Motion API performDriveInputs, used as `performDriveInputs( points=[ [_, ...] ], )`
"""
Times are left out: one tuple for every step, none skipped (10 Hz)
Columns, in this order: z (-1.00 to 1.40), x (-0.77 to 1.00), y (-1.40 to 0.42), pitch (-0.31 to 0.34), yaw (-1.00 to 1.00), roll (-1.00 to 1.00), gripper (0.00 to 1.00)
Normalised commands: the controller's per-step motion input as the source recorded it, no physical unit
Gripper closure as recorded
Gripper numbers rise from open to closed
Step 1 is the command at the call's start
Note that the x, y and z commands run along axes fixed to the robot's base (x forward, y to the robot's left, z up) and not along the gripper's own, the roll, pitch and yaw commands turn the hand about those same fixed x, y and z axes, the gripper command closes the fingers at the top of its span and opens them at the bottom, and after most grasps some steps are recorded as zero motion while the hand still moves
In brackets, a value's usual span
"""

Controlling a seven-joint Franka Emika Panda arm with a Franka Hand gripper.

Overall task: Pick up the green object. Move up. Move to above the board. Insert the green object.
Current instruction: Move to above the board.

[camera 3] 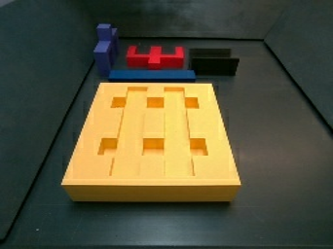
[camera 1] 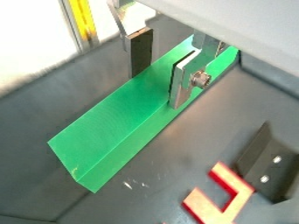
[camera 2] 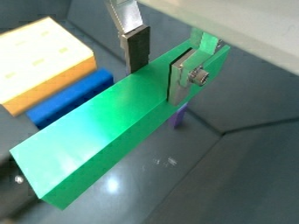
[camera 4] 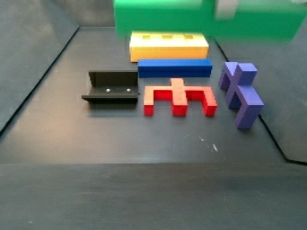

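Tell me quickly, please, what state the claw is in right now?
Claw: closed on the long bright-green rectangular bar, lifted off the floor, its silver finger plates clamping the bar's two long faces in both wrist views.

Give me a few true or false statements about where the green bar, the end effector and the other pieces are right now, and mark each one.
1. The end effector grips the green object. True.
2. The green object already sits in the board. False: in a side view the board's holes are all empty, and the bar is held up in the air.
3. The red notched block lies on the floor between the fixture and the purple pieces. True.
4. The blue bar lies on top of the board. False: it lies on the floor against the board's edge.
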Motion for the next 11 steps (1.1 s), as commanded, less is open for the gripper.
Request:
performDriveInputs(
  points=[
    [0.35, 0.04, 0.01, 0.073, 0.00, 0.01, 1.00],
    [0.22, 0.05, 0.01, 0.073, 0.00, 0.01, 1.00],
    [0.15, 0.10, -1.40, 0.027, 1.00, 0.01, 1.00],
    [0.13, 0.09, -1.40, 0.025, 1.00, 0.01, 1.00],
    [0.13, 0.08, -1.40, 0.019, 1.00, 0.02, 1.00],
    [0.13, 0.08, -1.40, 0.018, 1.00, 0.01, 1.00],
    [0.14, 0.09, -1.40, 0.021, 1.00, 0.01, 1.00],
    [0.14, 0.09, -1.40, 0.023, 1.00, 0.02, 1.00],
    [0.15, 0.08, -1.40, 0.023, 1.00, 0.01, 1.00],
    [0.15, 0.08, -1.40, 0.028, 1.00, 0.02, 1.00],
    [0.16, 0.09, -1.40, 0.033, 1.00, 0.02, 1.00]
  ],
)
